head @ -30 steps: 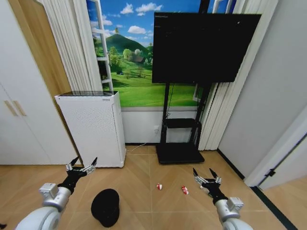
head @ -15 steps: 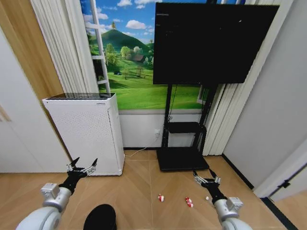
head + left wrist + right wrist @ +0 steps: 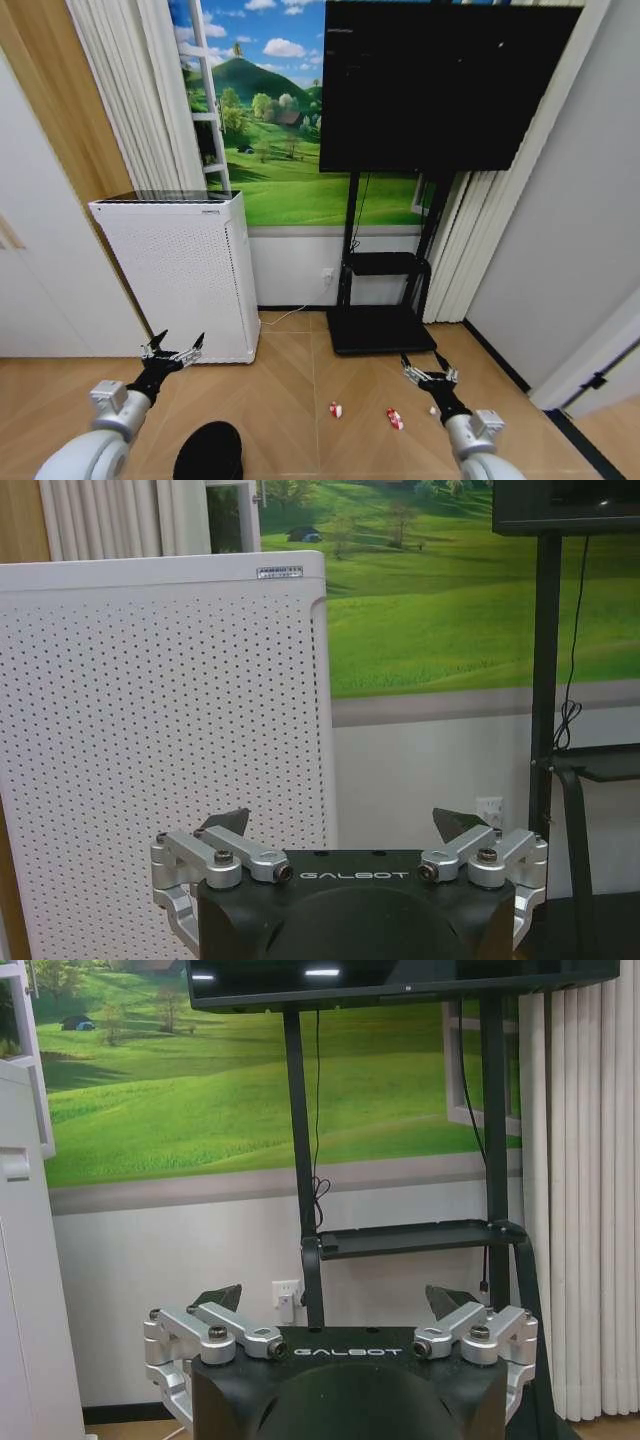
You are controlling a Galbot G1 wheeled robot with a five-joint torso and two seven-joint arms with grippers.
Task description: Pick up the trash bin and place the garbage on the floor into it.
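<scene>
The black mesh trash bin sits on the floor at about five o'clock from the left gripper, nearer that arm than the right gripper. Both grippers hover spread and empty. Two red-and-white wrappers lie toward the right gripper's eight o'clock.

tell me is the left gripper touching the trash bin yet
Apart. The head view shows the open left gripper held up in the air, with bare floor between it and the trash bin lower down.
</scene>
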